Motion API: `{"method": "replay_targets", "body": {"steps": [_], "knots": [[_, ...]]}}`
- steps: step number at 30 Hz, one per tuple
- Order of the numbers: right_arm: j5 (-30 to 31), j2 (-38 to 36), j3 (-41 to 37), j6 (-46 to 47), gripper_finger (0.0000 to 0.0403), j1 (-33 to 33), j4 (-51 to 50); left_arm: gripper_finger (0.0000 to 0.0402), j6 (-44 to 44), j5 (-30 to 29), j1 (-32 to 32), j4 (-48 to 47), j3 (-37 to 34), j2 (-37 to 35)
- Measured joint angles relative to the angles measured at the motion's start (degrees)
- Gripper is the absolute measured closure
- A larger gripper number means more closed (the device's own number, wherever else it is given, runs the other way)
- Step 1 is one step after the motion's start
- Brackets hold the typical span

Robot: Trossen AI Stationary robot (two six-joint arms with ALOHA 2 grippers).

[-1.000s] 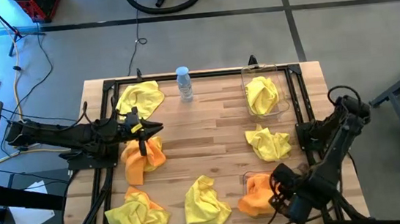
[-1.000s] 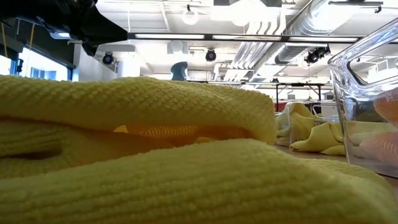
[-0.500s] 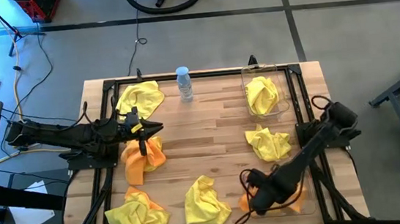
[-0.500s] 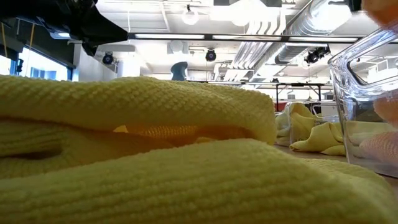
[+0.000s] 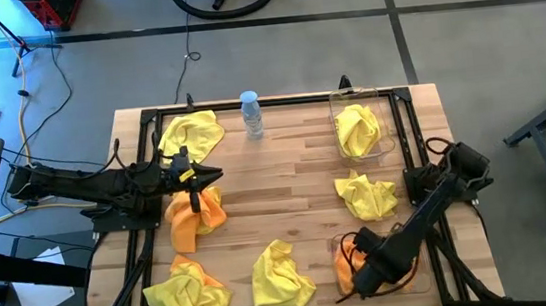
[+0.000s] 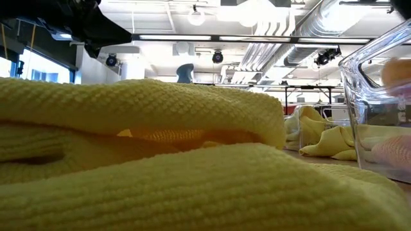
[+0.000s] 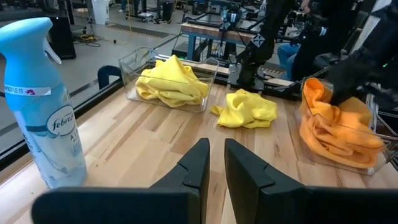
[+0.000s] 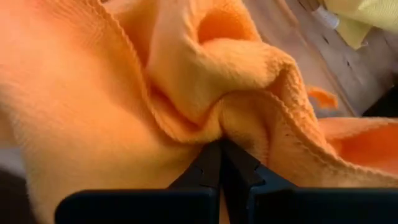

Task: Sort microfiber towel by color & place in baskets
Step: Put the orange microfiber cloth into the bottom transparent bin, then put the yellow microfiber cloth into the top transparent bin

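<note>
My right gripper (image 5: 357, 268) (image 8: 221, 154) is shut on an orange microfiber towel (image 5: 345, 261) (image 8: 124, 93) at the front right basket (image 5: 412, 272). That towel (image 7: 336, 127) bunches inside the clear bin in the left wrist view. The back right basket (image 5: 383, 112) holds a yellow towel (image 5: 357, 130). Loose yellow towels lie at the right (image 5: 366, 195), front middle (image 5: 280, 275), front left (image 5: 188, 295) and back left (image 5: 191, 134). Another orange towel (image 5: 195, 217) lies under my left gripper (image 5: 217, 172) (image 7: 216, 152). That gripper hovers with a narrow gap between its fingers and holds nothing.
A spray bottle (image 5: 251, 113) (image 7: 43, 106) stands at the back middle of the table. A black metal frame (image 5: 144, 165) runs along the table's sides. In the low view a yellow towel (image 6: 160, 160) fills the foreground, with a clear basket wall (image 6: 379, 96) at the right.
The right arm swung over the front right basket, carrying the orange towel first left, then slightly back right. The left arm has not moved.
</note>
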Motion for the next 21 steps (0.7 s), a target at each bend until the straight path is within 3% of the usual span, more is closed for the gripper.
{"method": "replay_targets", "body": {"steps": [9, 21], "knots": [[15.11, -0.43, 9.24, -0.94, 0.0403, 1.23, -2.82, 0.0367, -0.38, 0.03, 0.0, 0.2, 0.02, 0.0], [21.01, -0.65, 9.43, -11.27, 0.0403, 0.84, -5.97, 0.0367, -2.03, 2.02, -1.11, 0.89, 0.02, 0.04]]}}
